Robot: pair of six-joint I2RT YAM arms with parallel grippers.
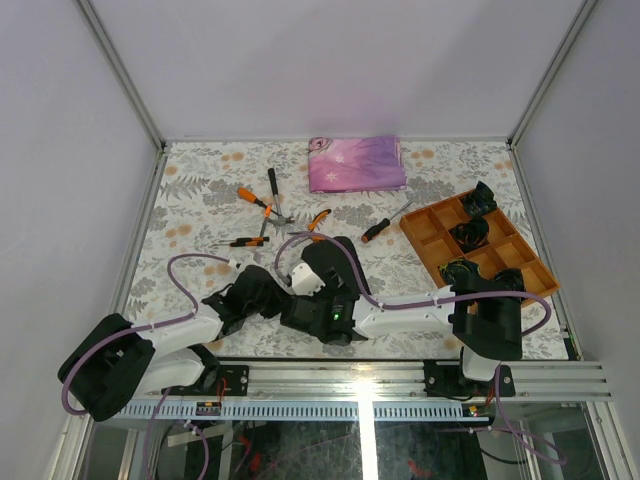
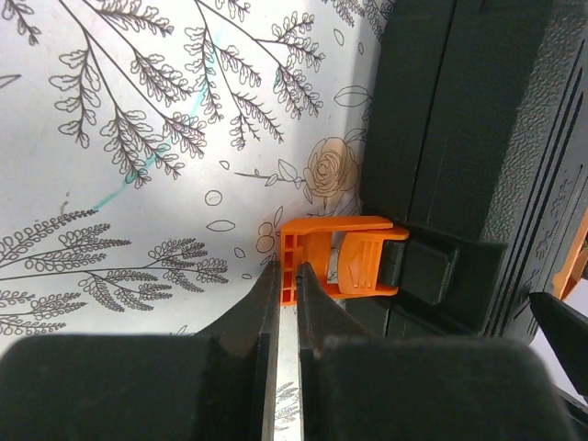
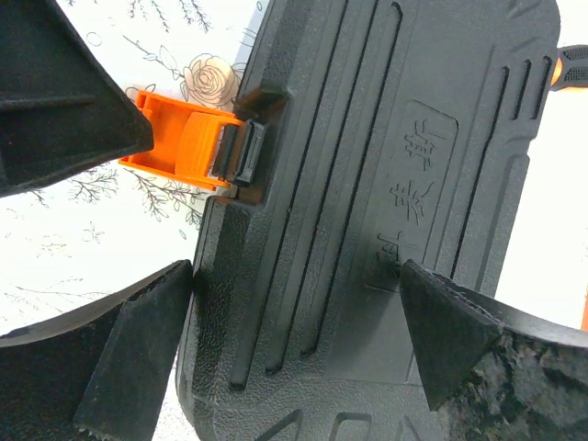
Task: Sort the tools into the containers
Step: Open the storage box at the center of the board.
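The black tool case [image 1: 328, 258] lies closed near the table's front, mostly under both arms. My left gripper [image 2: 287, 276] is shut, its tips against the edge of an orange latch [image 2: 335, 262] on the case [image 2: 478, 138] side. My right gripper [image 3: 299, 322] is open wide, its fingers [image 3: 138, 354] standing either side of the ribbed case lid [image 3: 386, 184], and the same latch [image 3: 184, 147] shows at upper left. Loose tools lie beyond: orange pliers [image 1: 254, 199], a hammer [image 1: 272, 188], a screwdriver [image 1: 246, 241], more pliers [image 1: 318, 220] and another screwdriver [image 1: 378, 229].
A wooden compartment tray [image 1: 430, 240] holding black coiled bundles stands at the right. A folded pink-purple cloth [image 1: 355, 163] lies at the back. Purple cables loop over the arms, and white walls enclose the flowered table.
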